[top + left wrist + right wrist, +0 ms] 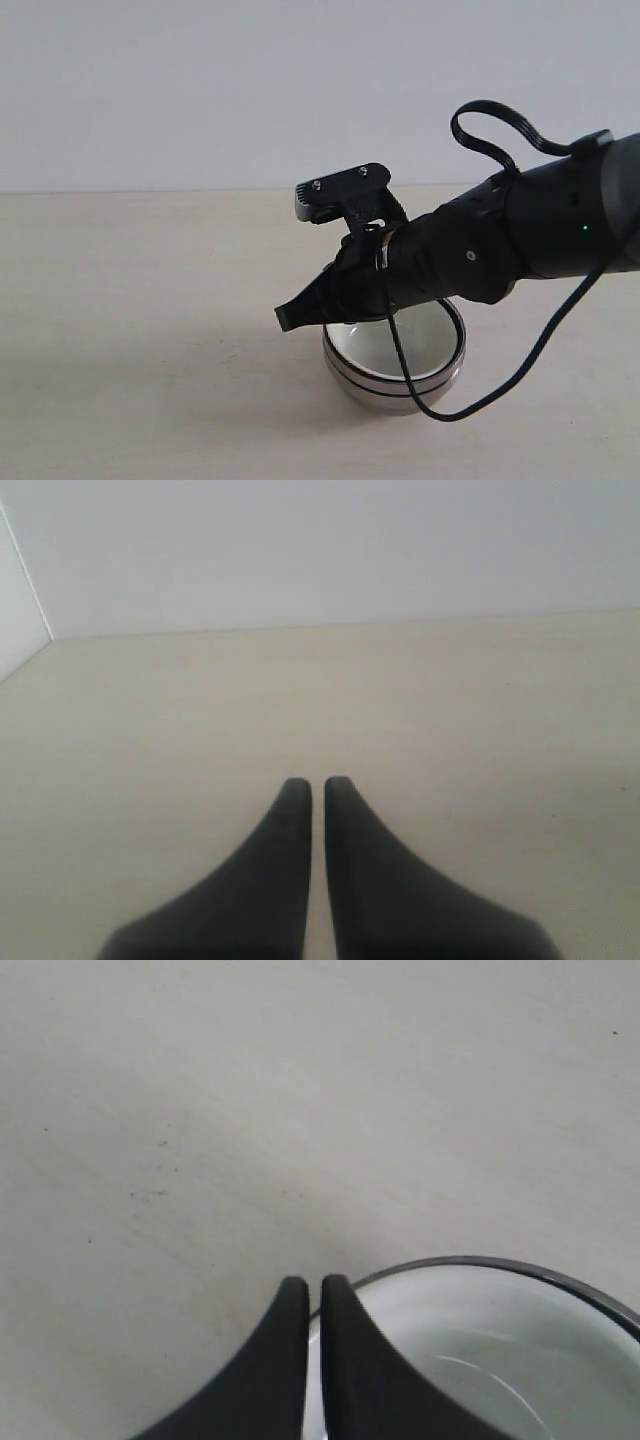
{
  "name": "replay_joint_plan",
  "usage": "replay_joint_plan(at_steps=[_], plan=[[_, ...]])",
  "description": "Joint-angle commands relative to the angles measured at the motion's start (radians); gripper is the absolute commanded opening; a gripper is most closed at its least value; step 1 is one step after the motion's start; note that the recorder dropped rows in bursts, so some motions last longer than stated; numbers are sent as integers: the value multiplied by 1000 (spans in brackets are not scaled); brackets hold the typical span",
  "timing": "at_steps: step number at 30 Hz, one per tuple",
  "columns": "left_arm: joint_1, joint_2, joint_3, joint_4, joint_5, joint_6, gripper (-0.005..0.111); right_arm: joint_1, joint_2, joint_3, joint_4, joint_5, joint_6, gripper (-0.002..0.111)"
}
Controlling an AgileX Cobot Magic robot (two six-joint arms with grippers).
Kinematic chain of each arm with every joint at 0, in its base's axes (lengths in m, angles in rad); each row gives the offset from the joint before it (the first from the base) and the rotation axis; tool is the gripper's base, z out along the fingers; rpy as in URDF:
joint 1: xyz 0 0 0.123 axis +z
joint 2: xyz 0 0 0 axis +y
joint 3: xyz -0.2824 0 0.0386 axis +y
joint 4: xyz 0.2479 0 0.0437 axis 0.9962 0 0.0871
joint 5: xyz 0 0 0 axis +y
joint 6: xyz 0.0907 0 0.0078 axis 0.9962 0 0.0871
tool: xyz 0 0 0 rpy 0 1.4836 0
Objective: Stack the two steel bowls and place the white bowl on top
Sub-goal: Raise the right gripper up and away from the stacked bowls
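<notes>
Ceramic white bowl (432, 340) (glossy) nests in steel bowls (378, 392).

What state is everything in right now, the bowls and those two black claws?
steel bowls: nested one in the other, upright on the table.
white bowl: upright, seated in the top steel bowl, empty.
right gripper: shut, holding nothing, above the stack's rim.
left gripper: shut, holding nothing, over the table.
</notes>
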Motion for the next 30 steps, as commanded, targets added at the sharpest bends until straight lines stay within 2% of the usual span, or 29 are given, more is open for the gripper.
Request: replay_joint_plan(at_steps=[1,6,13,30], plan=[[4,-4,4,1,1,-8,4,1,6,4,1,-11,-11,0],[4,-4,4,1,1,-8,4,1,27,4,1,-56,-9,0],[4,-4,4,1,1,-8,4,1,-58,4,1,-19,-11,0],[4,-4,4,1,1,-8,4,1,-565,11,1,280,-93,0]])
